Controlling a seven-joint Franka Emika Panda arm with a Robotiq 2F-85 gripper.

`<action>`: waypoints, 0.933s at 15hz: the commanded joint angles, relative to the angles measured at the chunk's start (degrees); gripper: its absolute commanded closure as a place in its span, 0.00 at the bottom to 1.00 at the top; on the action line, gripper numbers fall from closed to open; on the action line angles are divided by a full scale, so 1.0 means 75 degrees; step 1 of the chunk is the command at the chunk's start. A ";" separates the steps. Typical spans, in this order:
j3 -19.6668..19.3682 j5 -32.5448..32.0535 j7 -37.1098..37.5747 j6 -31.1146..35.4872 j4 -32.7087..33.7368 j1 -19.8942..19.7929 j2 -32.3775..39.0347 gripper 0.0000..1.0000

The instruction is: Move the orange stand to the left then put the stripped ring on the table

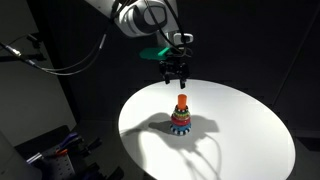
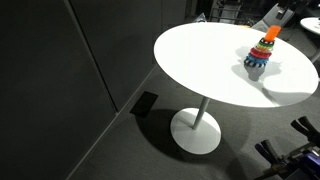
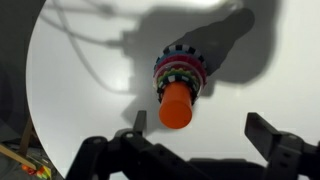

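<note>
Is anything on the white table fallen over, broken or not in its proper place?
Nothing stands out. The orange stand looks upright on the table, with the coloured rings stacked neatly around its lower part. The gripper hangs above it, fingers open, touching nothing.

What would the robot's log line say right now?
gripper open, hovering above orange stand | stand upright on white table | striped rings stacked round its base | nothing held
</note>
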 commanded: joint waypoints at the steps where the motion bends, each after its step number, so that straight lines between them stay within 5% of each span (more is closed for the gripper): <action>1: 0.0069 0.0017 0.0179 0.0496 0.0110 -0.0097 0.0355 0.00; 11: 0.0011 0.0079 0.0273 0.1489 0.0307 -0.0194 0.1241 0.00; 14: -0.0012 0.0049 0.0257 0.1496 0.0337 -0.0211 0.1336 0.34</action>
